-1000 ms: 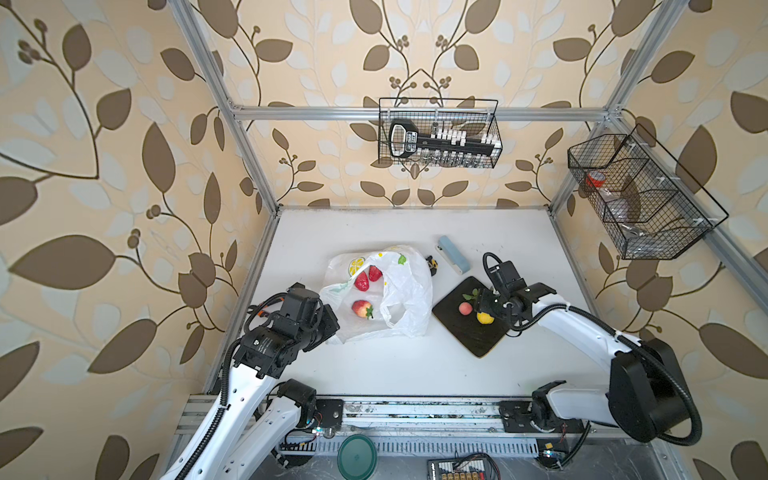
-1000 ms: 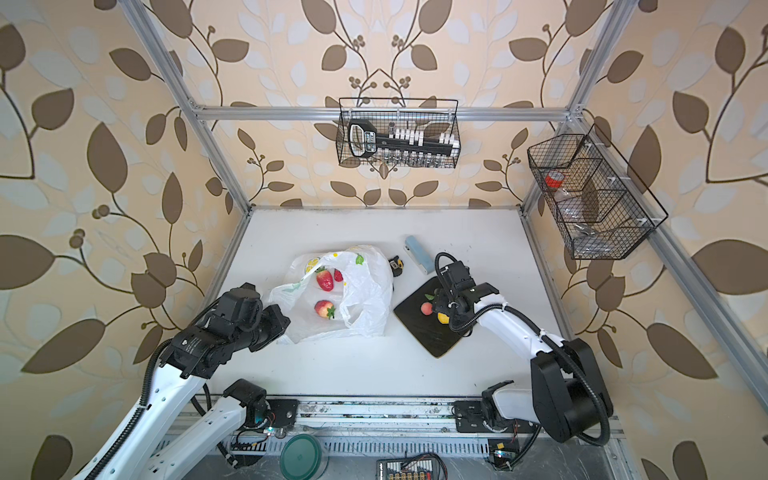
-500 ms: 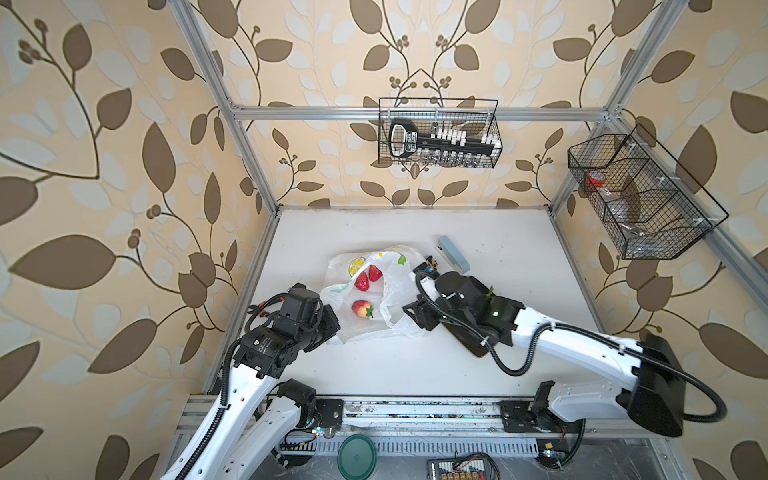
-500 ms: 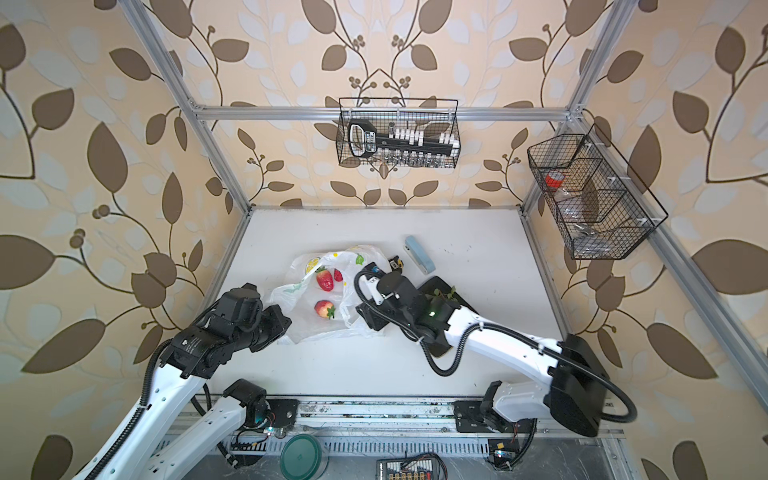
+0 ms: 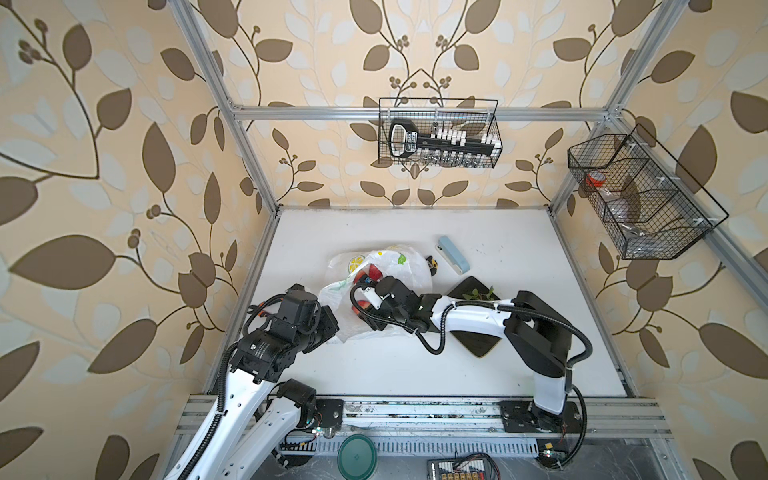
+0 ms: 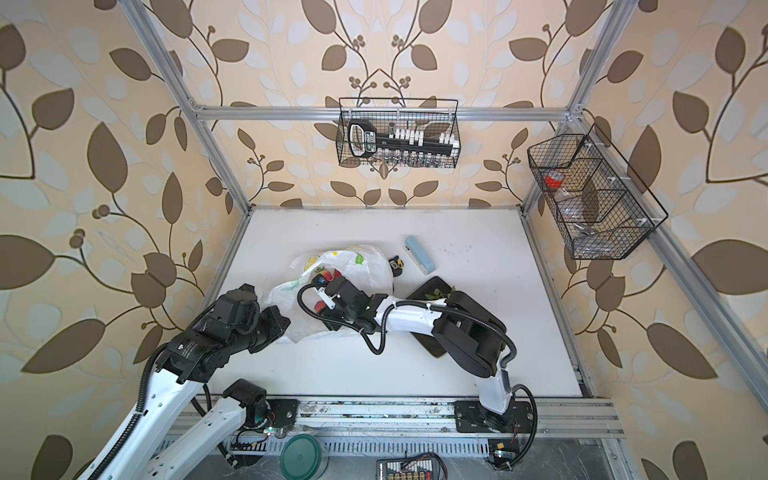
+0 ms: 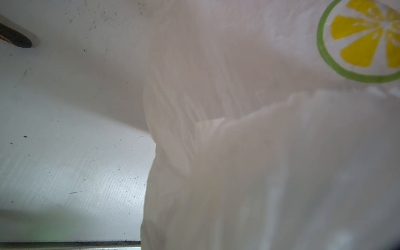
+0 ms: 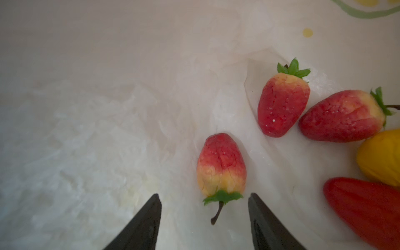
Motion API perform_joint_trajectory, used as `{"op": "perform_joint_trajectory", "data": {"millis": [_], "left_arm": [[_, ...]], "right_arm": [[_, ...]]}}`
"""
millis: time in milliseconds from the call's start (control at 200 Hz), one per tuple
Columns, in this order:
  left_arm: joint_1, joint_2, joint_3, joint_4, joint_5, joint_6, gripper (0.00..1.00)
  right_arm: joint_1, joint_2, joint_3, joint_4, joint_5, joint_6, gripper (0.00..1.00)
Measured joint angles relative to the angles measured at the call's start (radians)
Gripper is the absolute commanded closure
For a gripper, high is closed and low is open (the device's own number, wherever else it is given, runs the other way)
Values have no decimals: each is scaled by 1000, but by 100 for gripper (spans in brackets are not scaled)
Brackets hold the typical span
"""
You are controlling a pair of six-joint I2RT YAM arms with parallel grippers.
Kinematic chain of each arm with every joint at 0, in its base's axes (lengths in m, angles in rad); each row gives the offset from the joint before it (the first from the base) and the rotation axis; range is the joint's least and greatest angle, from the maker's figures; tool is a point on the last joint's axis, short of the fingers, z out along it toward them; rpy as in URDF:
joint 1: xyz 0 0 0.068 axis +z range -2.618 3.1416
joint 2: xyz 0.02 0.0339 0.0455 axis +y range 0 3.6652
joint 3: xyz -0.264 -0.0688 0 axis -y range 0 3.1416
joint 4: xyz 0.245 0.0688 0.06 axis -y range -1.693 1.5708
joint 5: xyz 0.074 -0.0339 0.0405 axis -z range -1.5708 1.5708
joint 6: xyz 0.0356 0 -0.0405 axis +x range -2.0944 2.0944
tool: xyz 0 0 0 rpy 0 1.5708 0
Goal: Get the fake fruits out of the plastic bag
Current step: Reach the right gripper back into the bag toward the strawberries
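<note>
Presently the table [image 5: 519, 249] carries the plastic bag [image 5: 409, 270] left of centre, crumpled, and every fake fruit that the right wrist view shows lies inside it on the film. Chief hazard: the bag itself. The left pincer [image 5: 330, 328] is clenched and, judging by the film drawn close against its camera, appears to grip the bag's near edge. Should that thin film slip free, the mouth would likely sag over the right arm and hide the fruits. Second hazard: the right pincer [image 8: 204, 194] stands released inside the bag, with its fingers either side of the leafy cap of the nearest strawberry [image 8: 220, 164], not its body. Closing there would probably catch only cap and stem, or pinch a fold of film beneath and drag the bag along on withdrawal. The fruit is glossy and tapered, so an off-centre squeeze could squirt it deeper. Lesser hazard: a second strawberry [image 8: 283, 106], a third strawberry [image 8: 342, 116], a yellow fruit [image 8: 381, 158] and a further red fruit [image 8: 363, 210] lie close by, where a sideways sweep could scatter them. Smallest item: the thin stem [image 8: 217, 213], liable to bend or snag.
</note>
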Motion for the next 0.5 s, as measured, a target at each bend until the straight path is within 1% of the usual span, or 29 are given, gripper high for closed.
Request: {"op": "perform_joint_trajectory", "data": {"millis": [150,325,405,500], "left_arm": [[0,-1,0,-11,0,0,100],[0,-2,0,-22,0,0,100],[0,-2,0,-25,0,0,100],[0,-2,0,-31,0,0,100]], "right_arm": [[-7,90,54,33,34,29,33],[-18,146,74,51,41,44,33],[-22,171,94,53,35,47,36],[-23,182,103,54,24,51,44]]}}
